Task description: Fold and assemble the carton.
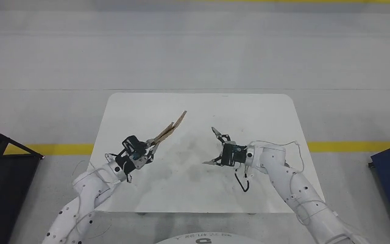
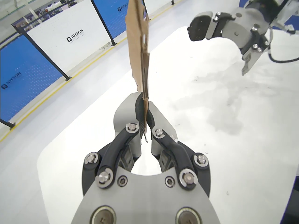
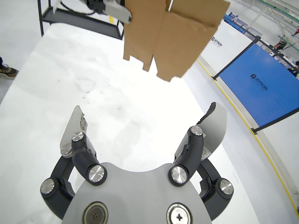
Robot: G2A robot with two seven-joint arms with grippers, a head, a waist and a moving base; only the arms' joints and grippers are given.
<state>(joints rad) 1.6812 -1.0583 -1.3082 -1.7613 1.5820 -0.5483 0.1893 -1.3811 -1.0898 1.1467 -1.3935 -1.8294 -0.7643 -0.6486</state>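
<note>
- The flat brown corrugated cardboard carton (image 1: 172,127) is off the white tabletop (image 1: 256,110). It is held in the air above the tabletop's left-hand part and stands roughly on edge, rising up and away from the robot.
- The left end effector (image 2: 143,110) is pressed together on the carton's lower edge. Its black pads pinch the doubled board near one corner, and this is the only grip on the carton.
- The right end effector (image 3: 147,113) is spread wide and carries nothing. It sits above the middle of the tabletop, facing the carton's broad side and clearly apart from it.
- From the right wrist view the carton shows creased panels side by side, with slits between the short flaps along its lower edge. The panels lie collapsed against each other, with no hollow between them.
- Judged done: the blank is picked up and presented towards the free arm.
- Judged left, which is nearly everything:
  - opening the collapsed panels into a square tube
  - folding in the bottom flaps
  - closing the top flaps
- The likely next step is for the right end effector to take hold of a free panel or edge so the walls can be pulled apart.
</note>
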